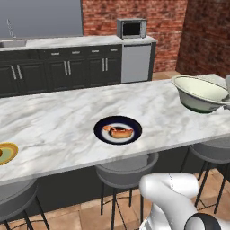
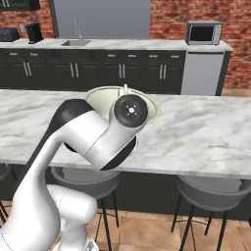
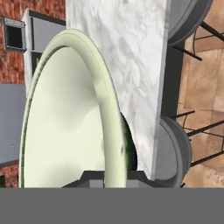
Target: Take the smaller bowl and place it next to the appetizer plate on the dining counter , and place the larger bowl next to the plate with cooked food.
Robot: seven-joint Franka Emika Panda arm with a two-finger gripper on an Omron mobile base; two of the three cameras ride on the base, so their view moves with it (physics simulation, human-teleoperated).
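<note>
In the left base view, the larger bowl [image 1: 201, 93] is seen tilted above the right end of the desk [image 1: 67, 121], well apart from the plate with cooked food [image 1: 117, 130] near the front edge. The appetizer plate [image 1: 6, 153] is cut by the left border.

In the right base view, the cream bowl's rim [image 2: 98, 98] is partly hidden behind the arm's wrist.

In the hand view, the jaws are closed on the bowl's rim [image 3: 114, 144], and the bowl [image 3: 65, 122] is held over the marble top [image 3: 131, 52].
</note>
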